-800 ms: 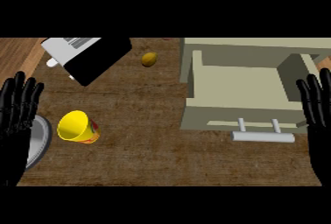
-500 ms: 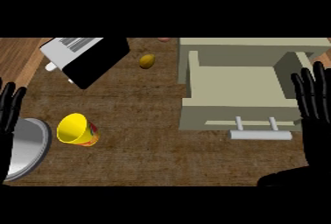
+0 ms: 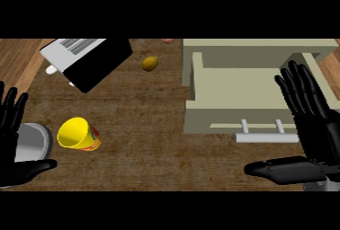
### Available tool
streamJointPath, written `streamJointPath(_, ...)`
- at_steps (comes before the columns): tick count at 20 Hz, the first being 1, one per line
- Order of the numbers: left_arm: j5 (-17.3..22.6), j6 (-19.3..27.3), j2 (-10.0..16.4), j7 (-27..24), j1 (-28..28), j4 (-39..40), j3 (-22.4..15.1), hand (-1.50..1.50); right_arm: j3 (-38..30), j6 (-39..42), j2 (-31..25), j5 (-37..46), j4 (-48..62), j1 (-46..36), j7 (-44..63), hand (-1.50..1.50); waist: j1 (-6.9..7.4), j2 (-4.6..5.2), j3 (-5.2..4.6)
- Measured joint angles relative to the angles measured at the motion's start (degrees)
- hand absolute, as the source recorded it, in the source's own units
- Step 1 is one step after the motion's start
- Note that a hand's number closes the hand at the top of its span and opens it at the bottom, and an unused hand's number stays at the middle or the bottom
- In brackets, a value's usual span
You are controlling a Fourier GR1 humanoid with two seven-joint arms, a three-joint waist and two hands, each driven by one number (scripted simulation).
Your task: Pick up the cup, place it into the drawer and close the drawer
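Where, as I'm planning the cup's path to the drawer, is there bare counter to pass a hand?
Bare wooden counter runs between the upright yellow cup and the open beige drawer, down to the gap between the black left hand and right hand. The drawer's inside is bare too. Crowded: the left edge, where cup, grey plate and left hand cluster.

Soft, even, rather dim light covers the brown counter [image 3: 146, 117]. At right, the drawer [image 3: 196, 76] has a floor lighter than its right wall.

The yellow cup [image 3: 78, 134] stands upright (mouth up), well left of the open drawer [image 3: 239, 96].
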Motion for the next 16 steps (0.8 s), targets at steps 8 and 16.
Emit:
streamJointPath(8,-2.57,-1.96,0.78,-5.53,-1.49,13.38,2.03,-1.50,-1.33,1.26,0.16,0.06,4.56,-2.22,-3.16,-1.50,-0.16,-0.01,0.03)
streamJointPath(16,-5.44,-3.74,1.78,-13.69,-2.04,27.33,4.16,-1.50,-3.82,2.38,-1.22,-1.11,5.89,-5.17,-2.68,-1.50,-0.21,-0.02,0.02)
